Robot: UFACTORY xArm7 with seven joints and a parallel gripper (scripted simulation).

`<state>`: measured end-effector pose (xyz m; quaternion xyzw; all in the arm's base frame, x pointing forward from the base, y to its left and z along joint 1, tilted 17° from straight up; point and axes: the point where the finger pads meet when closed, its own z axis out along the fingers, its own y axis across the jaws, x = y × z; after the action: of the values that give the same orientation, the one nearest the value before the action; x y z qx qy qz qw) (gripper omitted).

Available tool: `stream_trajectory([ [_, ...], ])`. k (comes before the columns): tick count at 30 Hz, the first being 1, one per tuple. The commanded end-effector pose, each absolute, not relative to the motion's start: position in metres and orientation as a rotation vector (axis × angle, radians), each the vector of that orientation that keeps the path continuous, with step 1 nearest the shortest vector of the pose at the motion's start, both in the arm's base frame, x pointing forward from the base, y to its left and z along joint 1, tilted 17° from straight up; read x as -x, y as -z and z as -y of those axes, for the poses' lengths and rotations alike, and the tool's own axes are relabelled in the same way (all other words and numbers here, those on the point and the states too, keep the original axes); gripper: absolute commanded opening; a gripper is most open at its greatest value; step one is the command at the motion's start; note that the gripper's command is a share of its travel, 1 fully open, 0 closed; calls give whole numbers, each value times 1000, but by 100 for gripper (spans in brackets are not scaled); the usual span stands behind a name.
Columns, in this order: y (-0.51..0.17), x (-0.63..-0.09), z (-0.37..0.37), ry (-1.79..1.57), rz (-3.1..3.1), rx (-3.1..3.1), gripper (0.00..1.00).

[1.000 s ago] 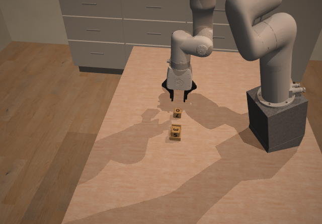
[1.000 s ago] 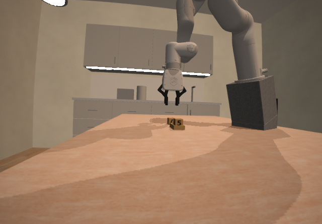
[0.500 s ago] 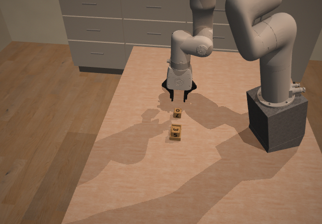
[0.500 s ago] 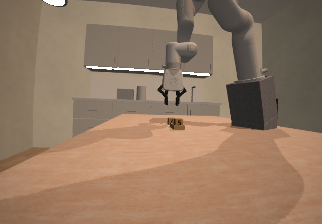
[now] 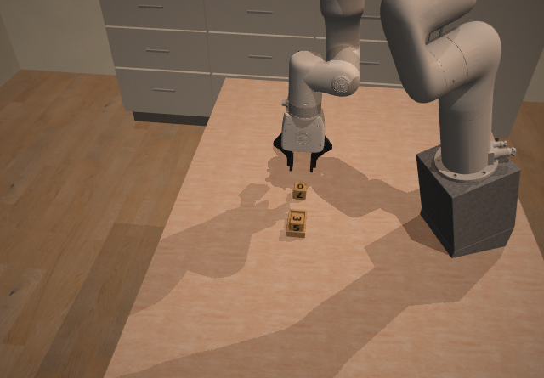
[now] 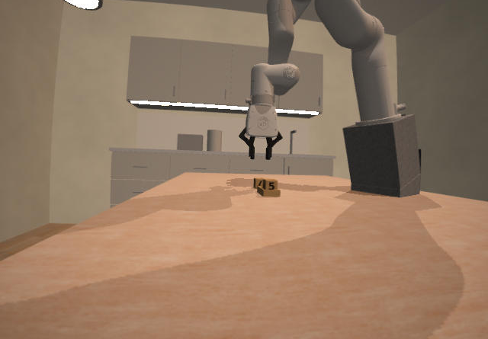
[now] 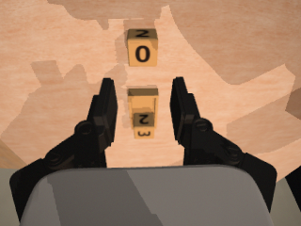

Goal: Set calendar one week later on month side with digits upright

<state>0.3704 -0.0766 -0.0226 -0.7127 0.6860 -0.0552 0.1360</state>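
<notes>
Yellow-brown wood makes up the tray [image 5: 295, 234] [image 6: 271, 193] [image 7: 143, 92] and both cubes, right of centre on the counter [image 5: 237, 321] [image 6: 236, 268] [image 7: 56, 28] in the exterior view. The top view shows the loose cube [image 5: 300, 190] [image 6: 258, 182] [image 7: 142, 49] standing apart from the tray, reading 0 and 7; the exterior view overlaps them. The wrist view adds a 2 beneath that cube's upper edge. The tray's cube [image 5: 297, 221] [image 6: 271, 184] [image 7: 143, 119] reads 3 and 5 from the top, 2 and 3 from the wrist. The tool [image 5: 301, 171] [image 6: 260, 158] [image 7: 143, 91] hangs half open above, gripping nothing; its hexagonal emblem [image 5: 303, 138] [image 6: 263, 123] is too small to read.
</notes>
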Motion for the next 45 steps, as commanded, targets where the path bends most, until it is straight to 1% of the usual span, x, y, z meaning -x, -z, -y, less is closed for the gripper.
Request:
stream_trajectory([
  [1, 23, -371, 77, 163, -1986, 2063, 49],
  [45, 68, -383, 72, 164, -1986, 2062, 49],
])
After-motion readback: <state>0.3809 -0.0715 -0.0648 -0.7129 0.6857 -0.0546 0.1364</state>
